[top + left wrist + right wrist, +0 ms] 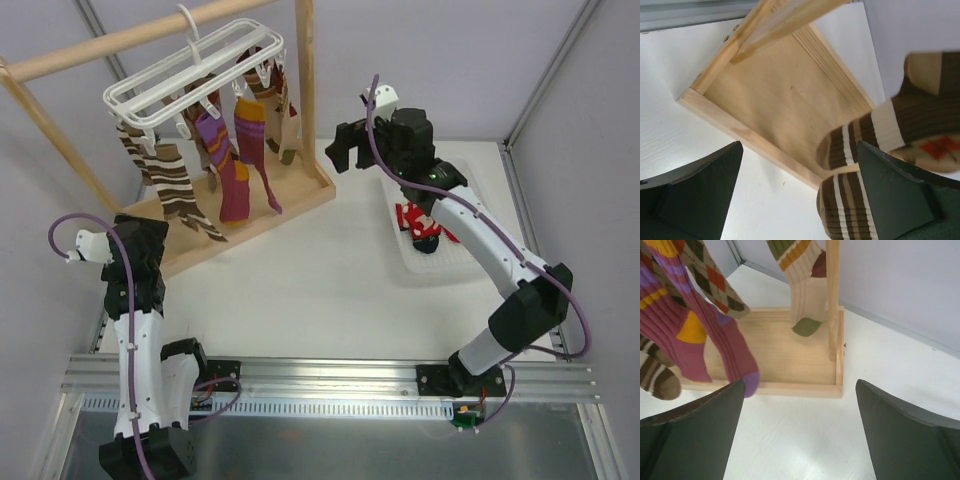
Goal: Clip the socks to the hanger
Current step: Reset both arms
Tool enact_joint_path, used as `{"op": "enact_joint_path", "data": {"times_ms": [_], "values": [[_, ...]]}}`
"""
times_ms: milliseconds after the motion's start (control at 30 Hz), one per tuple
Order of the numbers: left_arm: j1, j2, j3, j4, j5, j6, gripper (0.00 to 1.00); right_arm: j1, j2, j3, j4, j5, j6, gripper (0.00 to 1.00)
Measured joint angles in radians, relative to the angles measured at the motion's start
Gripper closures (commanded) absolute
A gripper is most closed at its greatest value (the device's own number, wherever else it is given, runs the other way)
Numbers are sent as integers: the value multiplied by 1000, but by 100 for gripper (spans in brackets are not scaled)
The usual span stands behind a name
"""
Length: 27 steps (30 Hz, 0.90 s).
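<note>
The white hanger [195,75] hangs by its hook from the wooden rail. Several socks dangle from its clips: brown-white striped [178,188], magenta with orange bands [236,180] and brown argyle [275,95]. A red sock [418,222] lies in the white basket [455,268]. My left gripper [150,222] is open just below the striped sock, whose toes [842,150] hang beside the right finger. Nothing sits between the jaws [800,200]. My right gripper [342,150] is open and empty [800,435], right of the hanging magenta sock [700,340] and argyle sock [710,280].
The wooden rack has a tray-like base [300,200] [775,100] [790,360], an upright post [305,60] [833,295] and a top rail [110,45]. A cream sock with an olive toe [802,287] hangs by the post. Grey walls close in the back.
</note>
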Motion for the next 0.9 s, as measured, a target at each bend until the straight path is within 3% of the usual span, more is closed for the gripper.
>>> {"op": "enact_joint_path", "data": {"times_ms": [167, 367, 700, 900], "values": [[-51, -76, 31, -98, 11, 89, 1, 0, -106, -97, -78, 44, 4, 3], [-106, -171, 80, -171, 62, 232, 1, -1, -306, -431, -146, 163, 32, 3], [-226, -300, 152, -192, 438, 521, 1, -1, -929, -747, -203, 277, 138, 3], [-304, -333, 173, -163, 595, 631, 1, -1, -1126, -821, -281, 364, 185, 3]]}}
